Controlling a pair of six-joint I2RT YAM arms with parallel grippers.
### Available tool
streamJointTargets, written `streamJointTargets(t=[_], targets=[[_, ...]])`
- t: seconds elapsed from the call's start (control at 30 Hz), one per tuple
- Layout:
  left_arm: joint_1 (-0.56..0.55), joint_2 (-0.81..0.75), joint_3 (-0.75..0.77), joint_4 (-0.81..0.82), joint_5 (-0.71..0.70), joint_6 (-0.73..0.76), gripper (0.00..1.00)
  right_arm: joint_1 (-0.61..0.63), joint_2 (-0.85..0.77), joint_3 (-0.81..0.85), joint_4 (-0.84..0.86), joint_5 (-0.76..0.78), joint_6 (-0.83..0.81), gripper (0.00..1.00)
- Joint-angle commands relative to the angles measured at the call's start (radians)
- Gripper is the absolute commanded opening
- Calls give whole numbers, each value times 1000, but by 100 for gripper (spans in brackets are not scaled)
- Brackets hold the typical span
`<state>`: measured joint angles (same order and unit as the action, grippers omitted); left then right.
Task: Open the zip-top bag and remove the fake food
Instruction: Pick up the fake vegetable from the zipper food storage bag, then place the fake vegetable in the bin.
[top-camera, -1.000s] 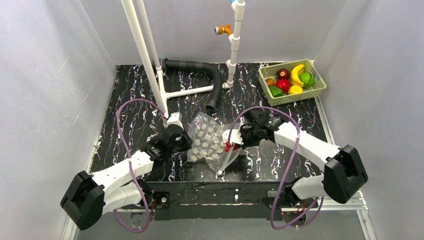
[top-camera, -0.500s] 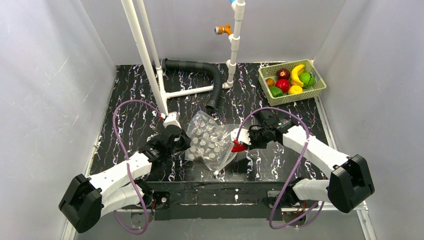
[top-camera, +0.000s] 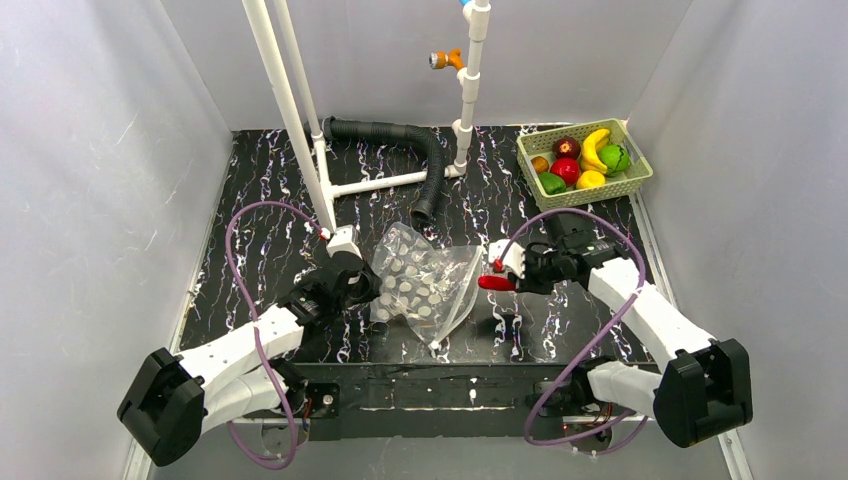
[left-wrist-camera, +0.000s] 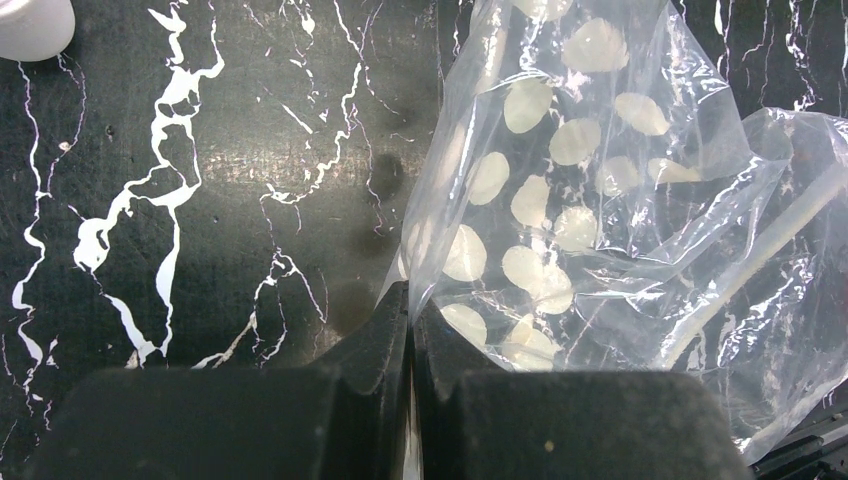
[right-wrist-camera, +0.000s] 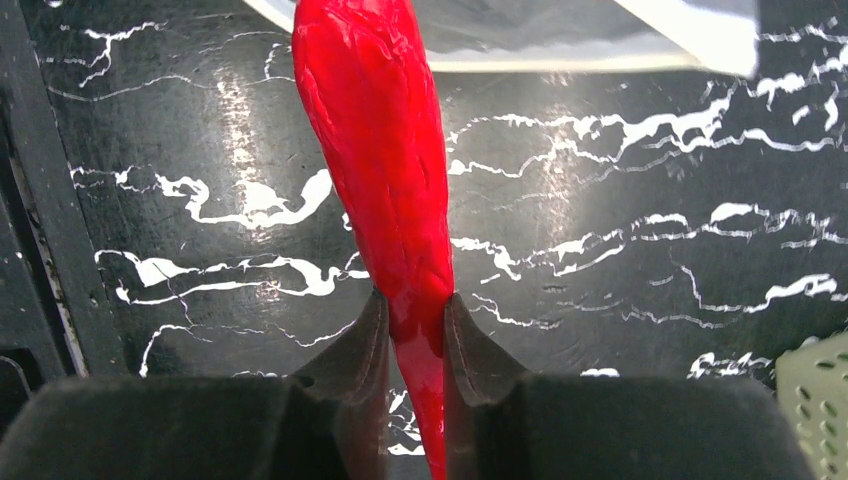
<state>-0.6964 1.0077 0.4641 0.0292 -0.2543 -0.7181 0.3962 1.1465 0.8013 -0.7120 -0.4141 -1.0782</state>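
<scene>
The zip-top bag (top-camera: 425, 285) lies crumpled on the table (top-camera: 270, 190). At the bag's left edge, the left gripper (left-wrist-camera: 410, 312) is clenched on the plastic. Just right of the bag, the right gripper (right-wrist-camera: 415, 320) grasps the red chili (right-wrist-camera: 375, 150) by its thin end. The other fake food (top-camera: 580, 160) sits in the green basket (top-camera: 583, 198), well apart from the bag, far right.

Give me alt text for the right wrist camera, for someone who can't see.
The right pincer is shut on the narrow end of a red chili, over the black marbled table. A clear edge of the zip-top bag shows at the top, a corner of the green basket at lower right.
</scene>
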Motion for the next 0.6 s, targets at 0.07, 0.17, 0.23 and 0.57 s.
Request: streamJointTargets(t=[0.07, 0.17, 0.23, 0.57], targets=[[4, -7, -28, 58, -1, 1, 0, -127, -27, 39, 7, -148, 95, 7], [3, -2, -33, 70, 8, 1, 0, -162, -21, 52, 28, -171, 139, 6], [3, -2, -36, 72, 13, 1, 1, -190, -13, 67, 39, -186, 173, 6], [4, -24, -61, 101, 30, 0, 28, -351, 63, 158, 80, -286, 294, 6]])
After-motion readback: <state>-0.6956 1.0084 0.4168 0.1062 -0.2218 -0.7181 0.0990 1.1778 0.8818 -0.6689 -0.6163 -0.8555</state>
